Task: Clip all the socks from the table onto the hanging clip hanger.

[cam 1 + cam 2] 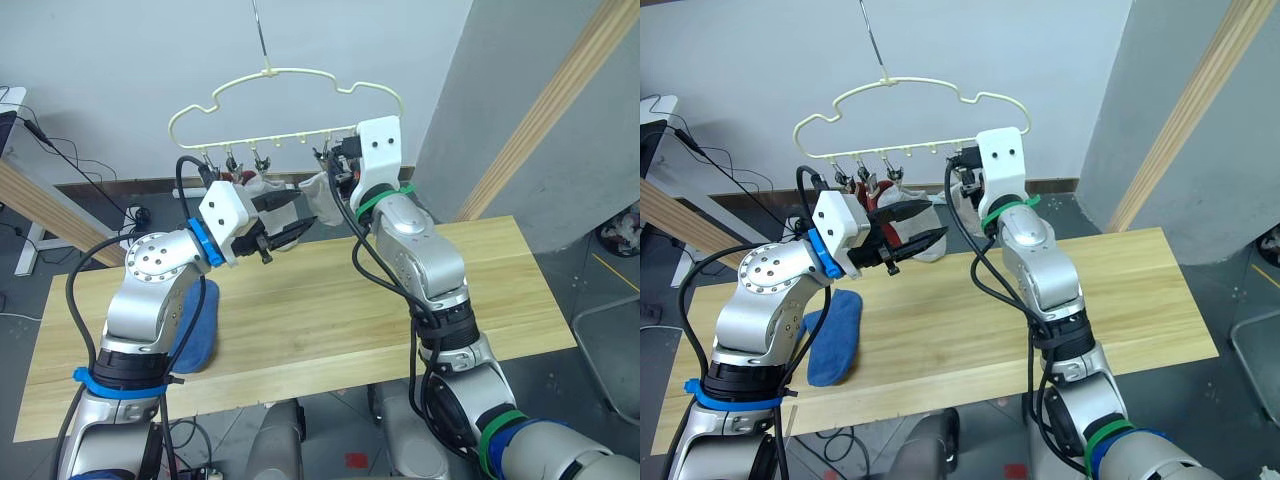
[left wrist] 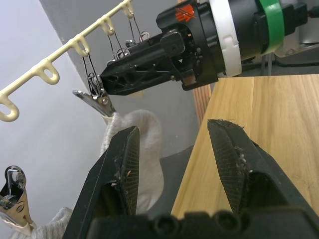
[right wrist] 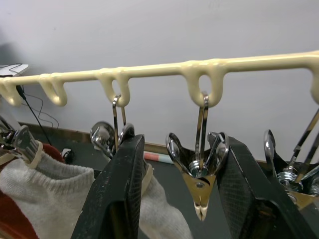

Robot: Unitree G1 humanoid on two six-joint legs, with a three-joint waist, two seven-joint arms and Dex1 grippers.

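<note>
- Both my grippers are up at the clip hanger (image 1: 290, 105). The left gripper (image 2: 174, 164) is spread open with nothing in it, and the right gripper (image 3: 174, 194) has its fingers parted either side of a silver clip (image 3: 199, 181).
- Grey socks (image 2: 137, 149) and a red one already hang there.
- A blue sock (image 1: 835, 335) lies on the table (image 1: 400, 300).
- It looks soft, light and floppy, so I'd pinch it at the cuff.
</note>
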